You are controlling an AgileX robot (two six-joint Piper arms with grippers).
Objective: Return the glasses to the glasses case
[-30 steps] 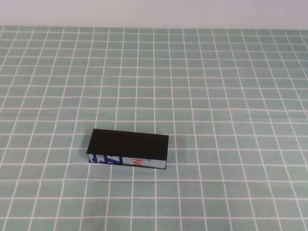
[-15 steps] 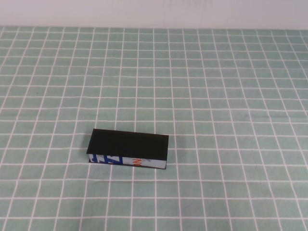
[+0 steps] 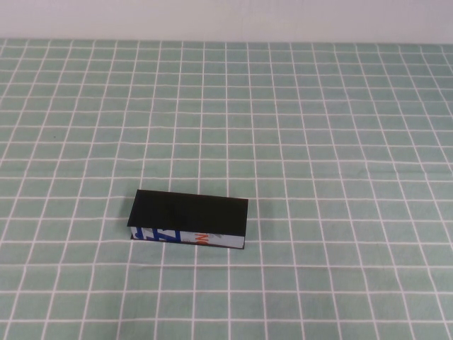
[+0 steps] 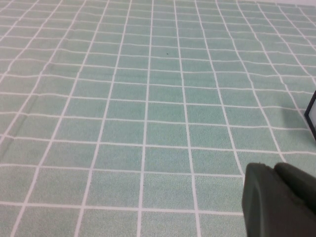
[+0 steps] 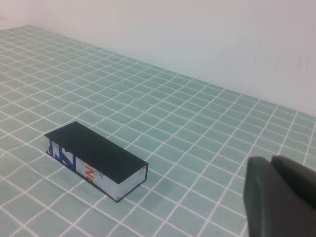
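The glasses case (image 3: pixel 190 218) lies on the green checked cloth left of centre, lid shut, its white side with blue and orange print facing the near edge. It also shows in the right wrist view (image 5: pixel 96 159), and one corner shows in the left wrist view (image 4: pixel 312 114). The glasses are out of view in every frame. My left gripper (image 4: pixel 274 168) is shut and empty, low over bare cloth to the left of the case. My right gripper (image 5: pixel 272 161) is shut and empty, well off to the right of the case. Neither arm shows in the high view.
The green checked tablecloth (image 3: pixel 318 142) covers the whole table. A white wall (image 3: pixel 226 18) runs along the far edge.
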